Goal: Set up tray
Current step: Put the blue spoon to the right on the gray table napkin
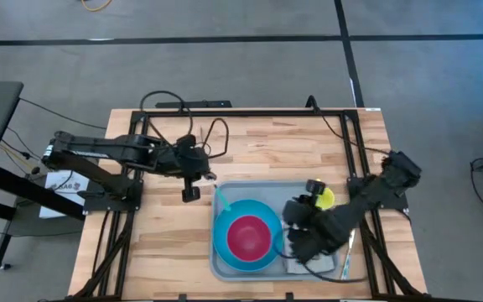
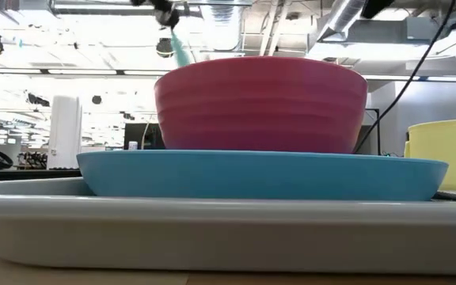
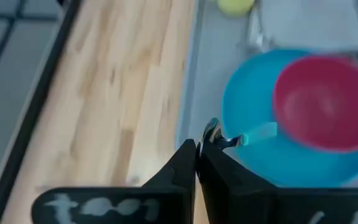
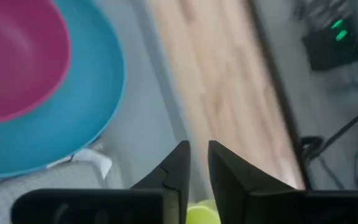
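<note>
From above, I see my left gripper (image 1: 190, 192) over bare wood just left of the tray (image 1: 225, 267); its fingers (image 3: 182, 165) are pressed together, and a utensil is held between them. The light teal utensil (image 1: 221, 200) hangs in the air. The grey tray sits at the table's (image 1: 166, 243) near centre, holding the blue plate with a pink bowl (image 1: 249, 236) in it. A yellow cup (image 1: 323, 198) stands at the tray's far right. My right gripper (image 1: 296, 243) hovers over the tray's right side, fingers slightly parted, holding nothing.
</note>
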Robot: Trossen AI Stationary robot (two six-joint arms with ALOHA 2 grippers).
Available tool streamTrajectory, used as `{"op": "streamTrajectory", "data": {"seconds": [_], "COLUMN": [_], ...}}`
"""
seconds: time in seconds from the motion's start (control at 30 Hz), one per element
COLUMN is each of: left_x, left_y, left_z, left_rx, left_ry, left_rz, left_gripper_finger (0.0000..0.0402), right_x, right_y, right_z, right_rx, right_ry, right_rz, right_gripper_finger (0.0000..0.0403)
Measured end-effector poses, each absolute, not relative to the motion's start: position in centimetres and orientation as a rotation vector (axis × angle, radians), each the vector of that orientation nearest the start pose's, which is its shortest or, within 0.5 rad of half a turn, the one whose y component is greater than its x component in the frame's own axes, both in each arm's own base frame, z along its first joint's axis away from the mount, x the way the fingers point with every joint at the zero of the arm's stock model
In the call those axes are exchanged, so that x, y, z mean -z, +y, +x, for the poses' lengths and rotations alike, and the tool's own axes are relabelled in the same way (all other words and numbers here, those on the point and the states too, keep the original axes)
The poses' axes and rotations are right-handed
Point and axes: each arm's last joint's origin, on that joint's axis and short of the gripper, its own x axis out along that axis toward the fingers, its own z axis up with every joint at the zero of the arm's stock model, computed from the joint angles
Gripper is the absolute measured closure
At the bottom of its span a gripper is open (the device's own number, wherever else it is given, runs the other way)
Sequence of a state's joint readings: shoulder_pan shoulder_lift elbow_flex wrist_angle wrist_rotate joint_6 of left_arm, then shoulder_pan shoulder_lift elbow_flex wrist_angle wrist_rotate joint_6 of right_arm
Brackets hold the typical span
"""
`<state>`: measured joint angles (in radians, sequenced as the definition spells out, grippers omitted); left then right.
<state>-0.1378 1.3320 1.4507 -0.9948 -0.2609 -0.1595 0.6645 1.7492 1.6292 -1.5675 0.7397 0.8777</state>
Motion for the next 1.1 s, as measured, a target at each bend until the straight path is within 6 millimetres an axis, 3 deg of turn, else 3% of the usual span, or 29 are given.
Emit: {"op": "streamTrajectory", "data": {"seconds": [0.2,0.33,0.47,0.67,0.87,1.1], "left_x": [-39.5,-39.0,-38.2,-37.4,-37.4,-37.4], "left_y": [-3.1,-3.3,-3.6,-4.7,-5.4,-5.7], "left_z": [26.4,27.9,29.5,31.9,33.1,33.2], "left_rx": [-0.212,-0.186,-0.160,-0.037,0.002,0.032], "left_ry": [0.704,0.681,0.677,0.611,0.533,0.532], "left_rz": [0.063,0.111,0.150,0.159,0.241,0.249], "left_gripper_finger": [0.0401,0.0401,0.0401,0.0401,0.0402,0.0401], "right_x": [-34.3,-33.4,-30.8,-28.4,-29.6,-31.8], "right_y": [17.5,16.4,15.8,15.7,15.5,15.0], "right_z": [19.2,15.9,14.9,16.5,20.1,23.7], "right_rx": [0.577,0.601,0.592,0.569,0.489,0.149], "right_ry": [0.615,0.369,0.252,0.280,0.301,0.306], "right_rz": [-0.254,-0.072,0.109,0.190,0.263,0.404], "right_gripper_finger": [0.0323,0.0315,0.0314,0.0314,0.0314,0.0315]}}
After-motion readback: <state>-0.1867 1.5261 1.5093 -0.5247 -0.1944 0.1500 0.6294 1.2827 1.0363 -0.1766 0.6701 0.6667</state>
